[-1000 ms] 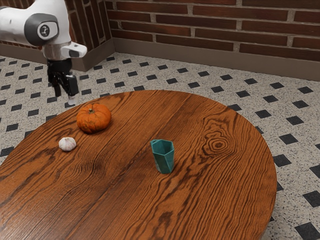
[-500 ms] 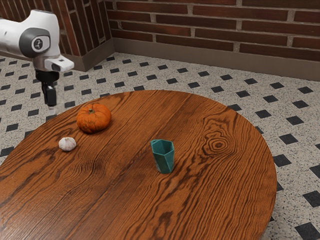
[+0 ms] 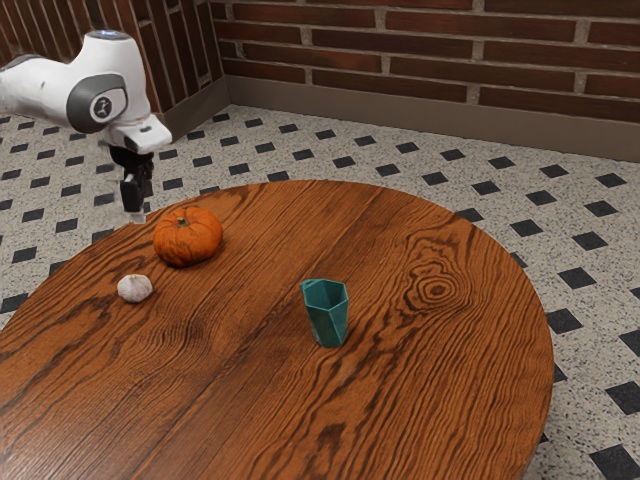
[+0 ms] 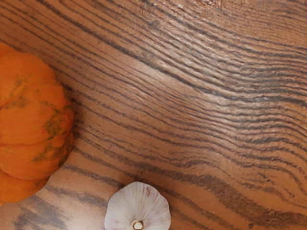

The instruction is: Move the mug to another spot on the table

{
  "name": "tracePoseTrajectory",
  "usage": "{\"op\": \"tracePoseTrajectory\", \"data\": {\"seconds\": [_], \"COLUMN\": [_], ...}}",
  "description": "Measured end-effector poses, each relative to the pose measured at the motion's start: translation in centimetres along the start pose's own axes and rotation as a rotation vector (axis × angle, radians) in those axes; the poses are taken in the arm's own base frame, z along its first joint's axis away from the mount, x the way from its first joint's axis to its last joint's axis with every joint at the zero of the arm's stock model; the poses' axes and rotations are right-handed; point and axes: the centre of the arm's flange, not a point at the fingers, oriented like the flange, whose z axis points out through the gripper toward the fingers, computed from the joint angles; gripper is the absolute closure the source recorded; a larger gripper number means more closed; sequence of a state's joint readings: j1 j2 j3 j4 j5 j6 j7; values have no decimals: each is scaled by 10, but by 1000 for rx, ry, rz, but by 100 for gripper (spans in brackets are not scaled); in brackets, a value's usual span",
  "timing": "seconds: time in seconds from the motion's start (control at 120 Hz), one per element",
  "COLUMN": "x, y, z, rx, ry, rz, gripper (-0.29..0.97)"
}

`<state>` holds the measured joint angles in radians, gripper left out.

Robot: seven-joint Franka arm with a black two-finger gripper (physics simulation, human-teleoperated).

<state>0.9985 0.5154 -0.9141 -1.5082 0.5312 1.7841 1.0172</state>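
While the teal mug stands upright just below the middle of the exterior frame, on bare wood of the round table and with nothing touching it, I judge that the task is at its first step: the reach toward it has not yet begun in earnest.

Up and to the left of the mug sits an orange pumpkin, and below that, near the left edge of the frame, a bulb of garlic. Both are well apart from the mug.

My gripper hangs in the upper left of the frame, above the table's far rim and just beside the pumpkin, pointing down. It carries nothing that I can see. From this side I cannot tell whether it is spread or pressed together.

My wrist camera looks down on wood grain with the pumpkin and the garlic near each other but apart.

Next, I reckon, I must carry the hand across toward the frame's middle, passing over the pumpkin, line it up above the mug, and come down around its rim.
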Motion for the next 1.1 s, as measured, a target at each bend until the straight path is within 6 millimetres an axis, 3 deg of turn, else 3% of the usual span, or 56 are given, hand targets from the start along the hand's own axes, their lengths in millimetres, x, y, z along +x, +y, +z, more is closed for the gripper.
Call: {"op": "tracePoseTrajectory", "data": {"seconds": [0.258,0.55,0.683,0.833,0.95,1.1], "x": [57,123,140,166,186,196], "y": [3,18,24,38,47,49], "z": [27,44,61,61,73,91], "rx": [2,12,-11,-14,-37,-55], "ry": [97,176,208,230,248,277], "rz": [165,332,379,442,486,529], "gripper": [0,0,0,0,0,0]}}
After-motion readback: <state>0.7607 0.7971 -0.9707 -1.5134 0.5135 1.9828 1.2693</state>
